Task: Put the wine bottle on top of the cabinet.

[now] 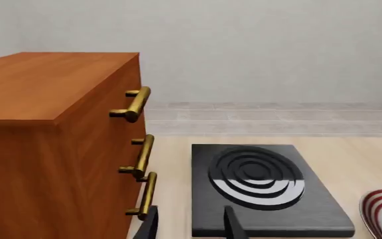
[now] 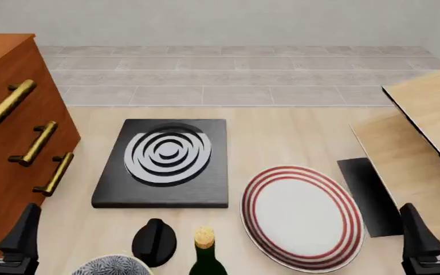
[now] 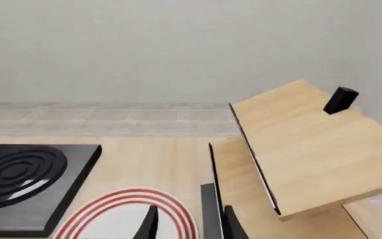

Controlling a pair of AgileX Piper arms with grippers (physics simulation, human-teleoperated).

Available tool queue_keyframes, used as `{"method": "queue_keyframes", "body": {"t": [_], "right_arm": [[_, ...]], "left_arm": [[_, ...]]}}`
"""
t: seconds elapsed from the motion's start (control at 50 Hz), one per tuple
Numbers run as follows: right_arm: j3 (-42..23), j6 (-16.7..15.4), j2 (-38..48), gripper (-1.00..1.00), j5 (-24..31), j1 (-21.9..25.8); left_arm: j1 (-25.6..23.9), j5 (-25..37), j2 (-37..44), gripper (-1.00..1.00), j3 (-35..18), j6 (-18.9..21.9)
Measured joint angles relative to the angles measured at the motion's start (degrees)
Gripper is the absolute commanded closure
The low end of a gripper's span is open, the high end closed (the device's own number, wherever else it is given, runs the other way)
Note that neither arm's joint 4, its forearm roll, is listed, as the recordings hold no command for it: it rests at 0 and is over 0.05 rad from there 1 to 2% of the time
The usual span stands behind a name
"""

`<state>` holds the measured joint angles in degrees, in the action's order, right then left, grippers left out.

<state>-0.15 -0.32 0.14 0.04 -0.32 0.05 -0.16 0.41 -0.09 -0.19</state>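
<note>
Table (image 2: 281, 129) meets grey tiled floor (image 2: 235, 71).

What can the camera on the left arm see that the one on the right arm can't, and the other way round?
Only the left wrist view shows the reddish-brown cabinet with its brass handles.

Only the right wrist view shows the pale wooden boards and a small black block on the upper one.

Both show the black stove plate with rings, part of the red-striped plate, the pale table, and each camera's own open claw: left, right. Neither shows the wine bottle.
</note>
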Motion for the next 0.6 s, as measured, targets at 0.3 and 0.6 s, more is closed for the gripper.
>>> {"method": "queue_keyframes", "body": {"t": [0.3,0.6], "right_arm": [[-0.01,-0.68,0.23,-1.0,-0.02,0.35],[-0.08,-0.81,0.27,-1.0,0.12,0.45]], "left_arm": [[-1.34,0.22,0.18,-1.0,-0.56,-0.61],[-4.18,1.48,0.15,-1.0,-2.17,1.65]]}}
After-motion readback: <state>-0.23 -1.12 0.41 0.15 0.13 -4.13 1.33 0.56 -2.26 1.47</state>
